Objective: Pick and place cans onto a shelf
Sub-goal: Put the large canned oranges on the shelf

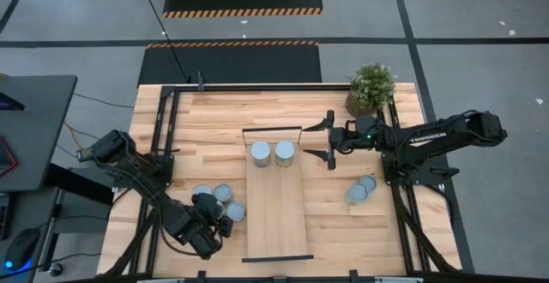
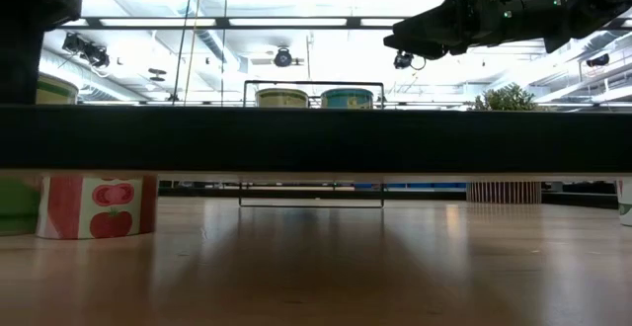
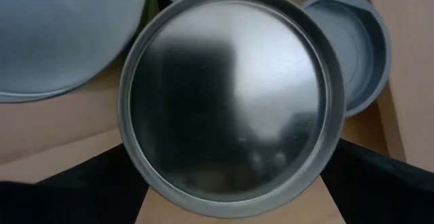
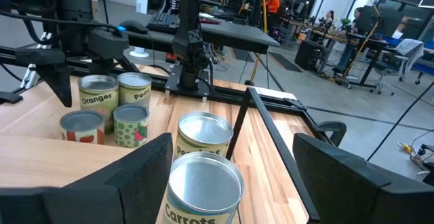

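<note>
The shelf [image 1: 276, 214] is a pale board lying across the table's middle, with two cans [image 1: 261, 153] [image 1: 284, 153] standing at its far end. My right gripper [image 1: 328, 140] hangs open just right of them, and its wrist view shows them close ahead [image 4: 203, 183]. Several cans [image 1: 222, 194] stand left of the shelf. My left gripper [image 1: 223, 227] points down over one can [image 3: 230, 95] of this group. It is open, with a finger [image 3: 68, 190] on either side. Two more cans [image 1: 361, 189] stand right of the shelf. My left gripper comes at the can from above, pointing down, with one finger on each side of its wall. The can's round top [image 3: 230, 95] hides the fingertips. I cannot tell whether they touch it.
A potted plant [image 1: 371, 87] stands at the far right corner. Black frame bars [image 1: 273, 130] rise at the shelf's two short ends. The near bar crosses the low view as a dark band [image 2: 316, 138]. Bare wood lies at the table's near right.
</note>
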Motion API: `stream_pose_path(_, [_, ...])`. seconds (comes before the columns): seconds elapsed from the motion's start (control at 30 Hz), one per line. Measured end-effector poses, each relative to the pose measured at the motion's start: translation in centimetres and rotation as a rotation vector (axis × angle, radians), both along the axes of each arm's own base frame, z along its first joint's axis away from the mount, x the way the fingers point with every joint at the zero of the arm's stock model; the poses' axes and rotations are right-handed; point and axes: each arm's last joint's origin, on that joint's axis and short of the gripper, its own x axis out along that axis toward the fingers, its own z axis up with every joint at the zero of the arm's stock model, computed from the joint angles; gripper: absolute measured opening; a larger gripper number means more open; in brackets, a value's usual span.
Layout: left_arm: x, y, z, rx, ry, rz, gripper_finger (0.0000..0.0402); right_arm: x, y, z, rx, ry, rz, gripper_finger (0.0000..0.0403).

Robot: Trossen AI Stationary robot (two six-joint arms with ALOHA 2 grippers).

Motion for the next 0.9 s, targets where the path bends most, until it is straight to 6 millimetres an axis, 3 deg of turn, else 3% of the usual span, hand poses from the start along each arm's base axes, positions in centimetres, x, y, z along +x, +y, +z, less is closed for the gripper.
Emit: stream_pose_path(0.9, [1.9, 1.6, -0.7, 0.002, 0.028, 0.087, 0.0391, 0.0, 0.0, 0.0, 0.0, 0.0, 0.0, 0.0313])
